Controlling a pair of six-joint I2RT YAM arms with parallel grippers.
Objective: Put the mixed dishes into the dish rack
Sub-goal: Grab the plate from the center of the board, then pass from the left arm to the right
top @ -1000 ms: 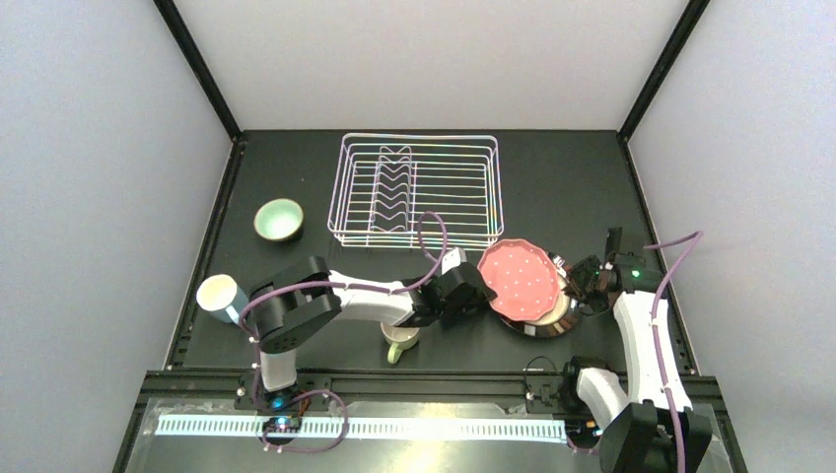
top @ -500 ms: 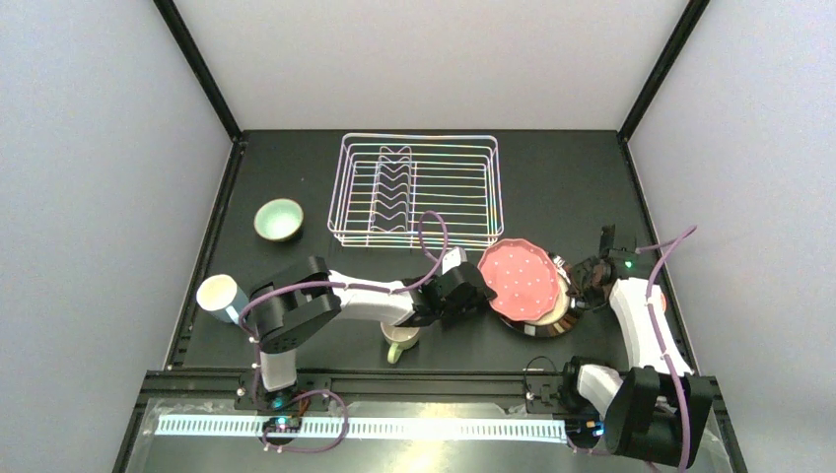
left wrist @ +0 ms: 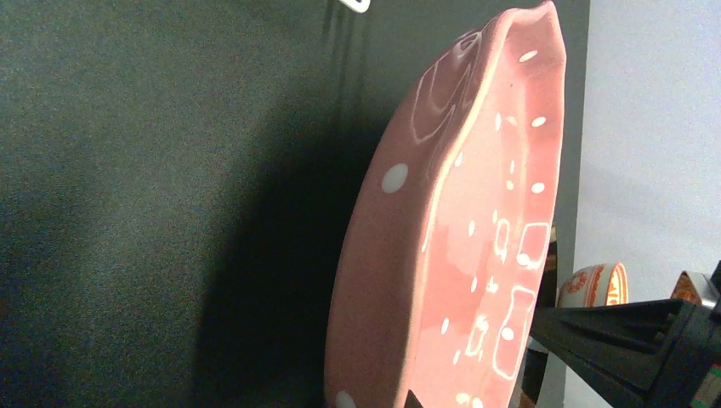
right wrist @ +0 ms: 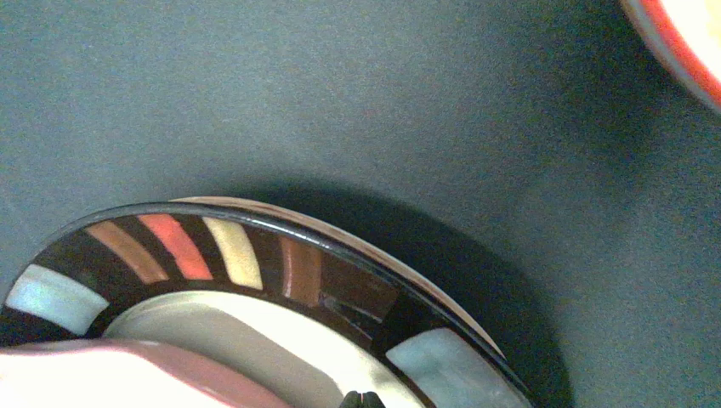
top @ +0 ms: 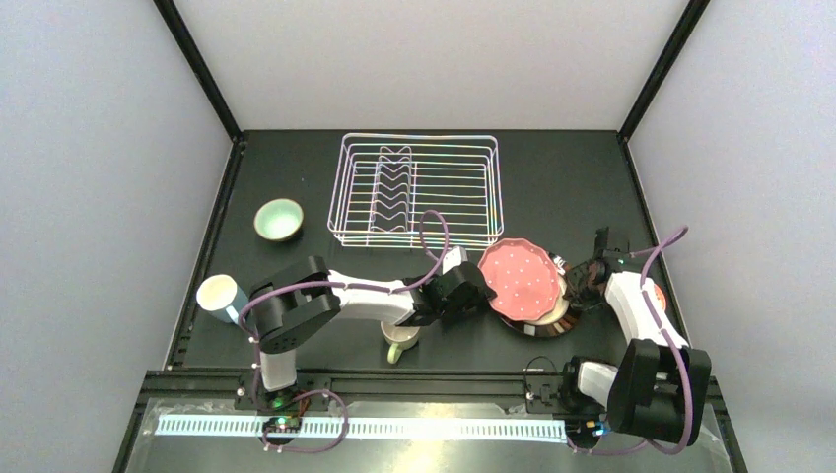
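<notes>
Pink glossy wavy-rimmed dotted plate (left wrist: pixel 476 255)

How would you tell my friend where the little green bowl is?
Find the big white wire rack at the back of the dark table. Just left of it, standing alone, is the green bowl. It is wide, low and pale green, unlike the taller cup nearer the front.

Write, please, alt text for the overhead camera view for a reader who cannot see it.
The left gripper holds a pink white-dotted plate tilted over a dark-rimmed plate, with the shut right gripper at that plate's right edge. Farther back stands an empty white wire dish rack; a pale-green bowl, a light-blue mug and a cream mug sit to the left.
</notes>
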